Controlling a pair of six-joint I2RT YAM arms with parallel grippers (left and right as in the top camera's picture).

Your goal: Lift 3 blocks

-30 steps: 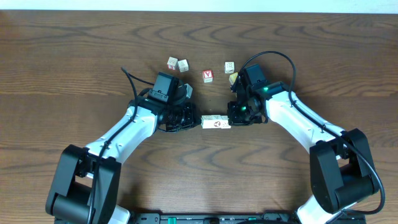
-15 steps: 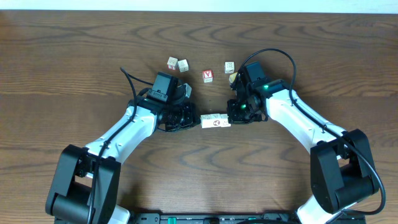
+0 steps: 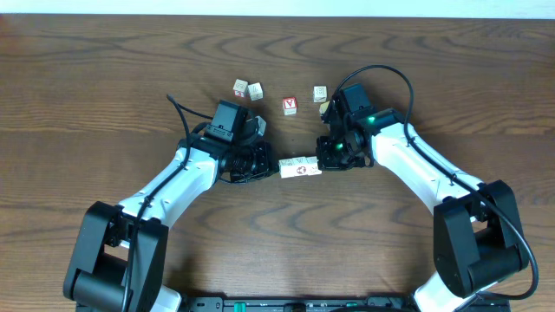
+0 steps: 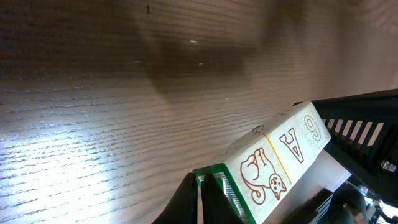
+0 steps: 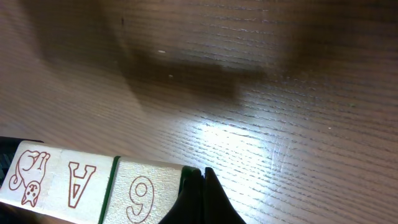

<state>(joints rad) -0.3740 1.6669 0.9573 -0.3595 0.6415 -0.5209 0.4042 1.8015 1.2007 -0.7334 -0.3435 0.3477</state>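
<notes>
Blocks: three small cream-white wooden cubes (image 3: 301, 168), end to end in one row, pinched between both grippers.
Left gripper (image 3: 276, 166): fingers together, tip against one end.
Right gripper (image 3: 324, 165): fingers together, tip against the other end.
Wrist views only: cat, A and 6 printed on the cubes; shadow on brown wooden table (image 5: 280, 93).
Overhead only: red-lettered white cube (image 3: 290, 105) beyond the row.
</notes>
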